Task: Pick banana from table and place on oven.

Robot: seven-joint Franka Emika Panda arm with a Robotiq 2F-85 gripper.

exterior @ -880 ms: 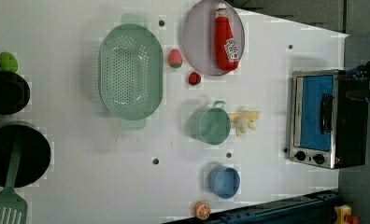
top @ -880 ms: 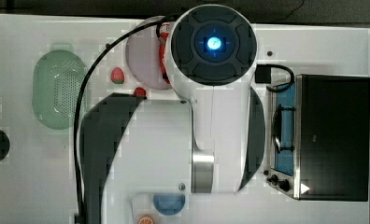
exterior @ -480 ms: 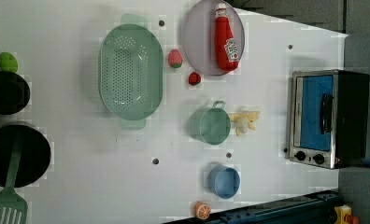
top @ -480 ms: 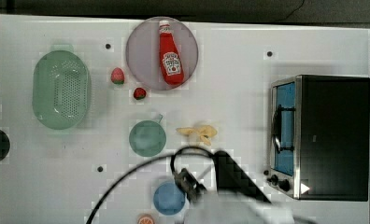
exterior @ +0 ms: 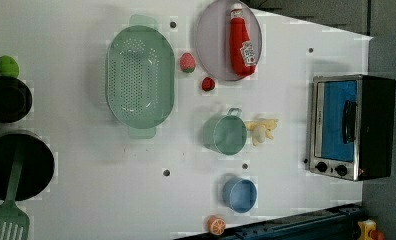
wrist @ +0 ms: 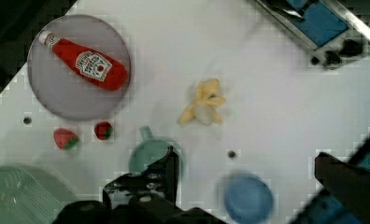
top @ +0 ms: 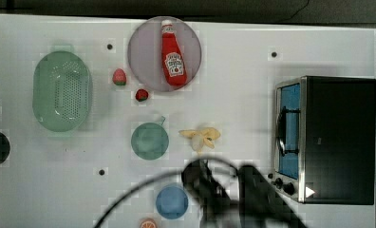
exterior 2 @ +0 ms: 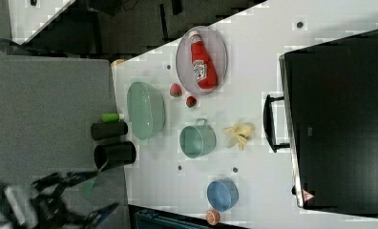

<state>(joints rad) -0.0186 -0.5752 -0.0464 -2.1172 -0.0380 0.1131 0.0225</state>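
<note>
So here's where I'm at: the banana [top: 201, 137] is lying flat on the table [top: 233, 71], just beside the teal cup [top: 149, 140] on the top view's right, roughly between that cup and the oven [top: 340, 140]. Peel flaps are splayed out, which I figure is why it sits so stable, and also why I'd go for the body rather than a flap. The oven's black top is bare, so there's a decent landing spot, and its door faces the banana, so the lift has to clear the handle. My arm is a dark smear at the bottom edge of the top view, below the banana and next to the blue cup [top: 172, 202]. In the wrist view I get the gripper [wrist: 248, 172] with one finger [wrist: 171, 170] over the teal cup and the other dark shape far off to the side, so I read it as spread wide with nothing in it. Nothing picked yet; I'm high and off to one side. The ketchup bottle [top: 172, 54] on its plate [top: 143, 52] is well out of the way.
</note>
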